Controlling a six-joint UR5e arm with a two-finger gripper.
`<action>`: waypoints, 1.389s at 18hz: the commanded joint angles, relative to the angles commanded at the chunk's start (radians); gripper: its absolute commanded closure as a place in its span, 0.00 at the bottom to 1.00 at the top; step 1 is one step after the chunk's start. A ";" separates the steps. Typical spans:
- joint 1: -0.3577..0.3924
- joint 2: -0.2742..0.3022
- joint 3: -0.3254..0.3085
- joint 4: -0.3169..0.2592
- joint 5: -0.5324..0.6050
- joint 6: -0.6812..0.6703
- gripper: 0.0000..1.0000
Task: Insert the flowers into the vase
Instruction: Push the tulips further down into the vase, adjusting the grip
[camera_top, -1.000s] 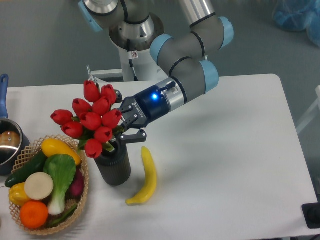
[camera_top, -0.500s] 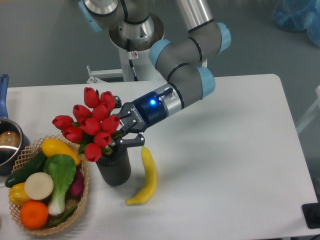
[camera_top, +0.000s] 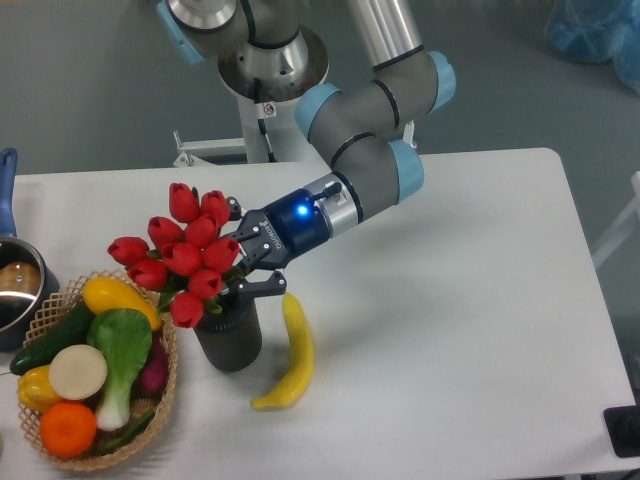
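Observation:
The flowers (camera_top: 186, 256), a bunch of red tulip buds with green leaves, stand with their stems down in the mouth of the vase (camera_top: 230, 338), a dark upright cylinder at the table's front left. The buds lean left over the vase rim. My gripper (camera_top: 243, 262) reaches in from the right just above the vase mouth, its fingers closed around the stems below the buds. The stems' lower ends are hidden inside the vase.
A yellow banana (camera_top: 291, 352) lies just right of the vase. A woven basket (camera_top: 166, 398) of fruit and vegetables sits close on its left. A pot (camera_top: 14, 290) with a blue handle stands at the left edge.
My gripper has moved down and a little left with the flowers, and the stems have sunk deeper into the vase.

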 joint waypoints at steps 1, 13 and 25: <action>0.002 0.000 -0.003 0.002 0.000 0.006 0.58; 0.006 -0.032 -0.006 0.003 0.000 0.049 0.58; 0.014 -0.043 -0.009 0.006 0.002 0.058 0.58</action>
